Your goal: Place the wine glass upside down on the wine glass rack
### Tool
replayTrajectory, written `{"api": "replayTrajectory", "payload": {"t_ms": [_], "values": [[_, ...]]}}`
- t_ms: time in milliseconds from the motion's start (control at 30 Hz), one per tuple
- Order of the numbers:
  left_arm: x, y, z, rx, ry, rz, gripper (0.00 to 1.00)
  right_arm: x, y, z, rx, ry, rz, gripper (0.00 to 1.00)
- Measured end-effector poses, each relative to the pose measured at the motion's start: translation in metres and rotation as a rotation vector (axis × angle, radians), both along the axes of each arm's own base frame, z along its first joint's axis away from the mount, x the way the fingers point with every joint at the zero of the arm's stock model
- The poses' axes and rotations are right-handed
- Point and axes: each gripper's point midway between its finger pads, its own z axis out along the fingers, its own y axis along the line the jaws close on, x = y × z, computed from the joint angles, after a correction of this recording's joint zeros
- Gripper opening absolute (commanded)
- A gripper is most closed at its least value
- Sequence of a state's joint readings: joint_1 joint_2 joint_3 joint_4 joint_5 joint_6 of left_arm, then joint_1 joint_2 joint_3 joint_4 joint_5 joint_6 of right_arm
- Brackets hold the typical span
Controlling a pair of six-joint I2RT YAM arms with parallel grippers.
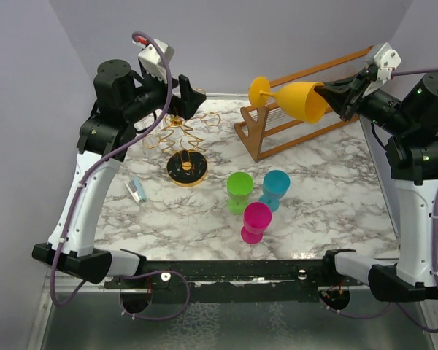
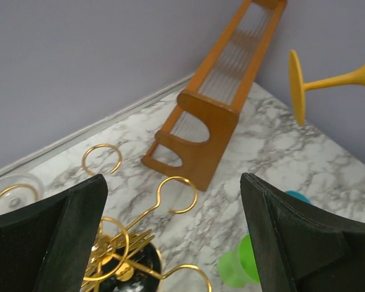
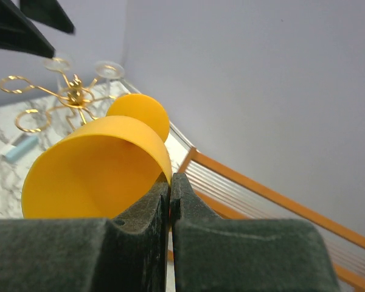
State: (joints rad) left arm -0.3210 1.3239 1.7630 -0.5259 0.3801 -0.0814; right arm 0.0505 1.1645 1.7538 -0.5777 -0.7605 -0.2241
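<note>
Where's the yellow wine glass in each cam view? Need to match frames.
Top external: yellow wine glass, upper right of centre, tipped sideways.
Left wrist: only its foot and stem, at the right edge.
Right wrist: its bowl fills the lower left, foot behind.
Shared landmark: wooden slatted rack, in all three.

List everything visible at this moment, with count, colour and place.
wine glasses: one yellow, held in the air on its side over the back right of the table; at least two clear, hanging on the wine glass rack
wine glass rack: one, gold wire with a dark base, back left
wooden slatted rack: one, orange-brown, back right
cups: three, green, blue, pink, clustered at table centre
small flat object: one, pale blue and white, left side
table: one, white marble pattern
left gripper: one, black, open above the wine glass rack
right gripper: one, black, shut on the yellow wine glass rim
</note>
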Motion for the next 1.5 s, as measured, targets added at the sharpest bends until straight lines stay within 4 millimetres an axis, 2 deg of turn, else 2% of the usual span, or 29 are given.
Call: {"api": "replayTrajectory", "payload": {"t_ms": [167, 367, 700, 867, 1067, 1367, 1500], "values": [[-0.003, -0.034, 0.011, -0.178, 0.078, -0.152, 0.90, -0.001, 0.014, 0.010, 0.062, 0.000, 0.090, 0.01], [-0.010, -0.061, 0.022, -0.325, 0.163, -0.284, 0.86, 0.000, 0.020, 0.006, 0.092, 0.015, 0.138, 0.01], [-0.022, -0.095, 0.016, -0.363, 0.237, -0.387, 0.76, 0.002, 0.024, 0.002, 0.115, 0.033, 0.166, 0.01], [-0.023, -0.112, 0.006, -0.336, 0.259, -0.402, 0.63, 0.005, 0.025, -0.005, 0.118, 0.046, 0.167, 0.01], [-0.021, -0.120, -0.003, -0.302, 0.264, -0.381, 0.46, 0.004, 0.024, -0.005, 0.119, 0.045, 0.166, 0.01], [-0.021, -0.125, 0.001, -0.283, 0.240, -0.371, 0.28, -0.003, 0.024, -0.002, 0.118, 0.031, 0.167, 0.01], [-0.021, -0.131, -0.001, -0.280, 0.245, -0.382, 0.12, -0.002, 0.024, -0.006, 0.119, 0.040, 0.167, 0.01]]}}
